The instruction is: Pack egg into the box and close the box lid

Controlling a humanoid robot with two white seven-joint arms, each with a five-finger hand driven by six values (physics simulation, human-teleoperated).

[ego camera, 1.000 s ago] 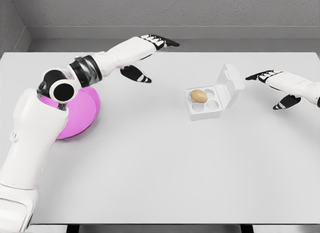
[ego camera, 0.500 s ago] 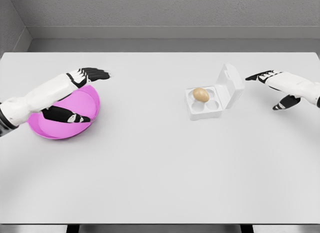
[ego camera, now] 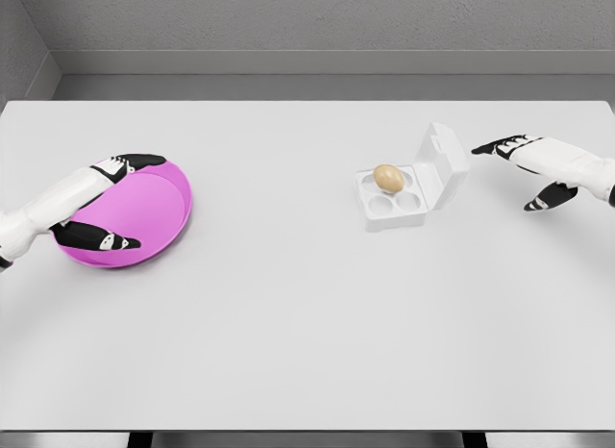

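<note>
I read the table (ego camera: 307, 313) first: a wide white top, with the work split to its 2 ends. At the left sits the pink bowl (ego camera: 159, 203), with nothing in it that I can see, which fits the egg sitting in the box. My left hand (ego camera: 106, 203) hangs over the bowl's left side, fingers spread and holding nothing, so I judge it parked out of the way.

At the right stands the box (ego camera: 404, 190), its lid (ego camera: 444, 161) tipped up and back on the far right edge, so the 4 cups lie open. My right hand (ego camera: 533, 169) hovers just beside the lid, apart from it, fingers loose and empty; I take that as placed to push the lid over.

The egg (ego camera: 388, 178) rests in the back left cup, so packing looks done and closing remains.
</note>
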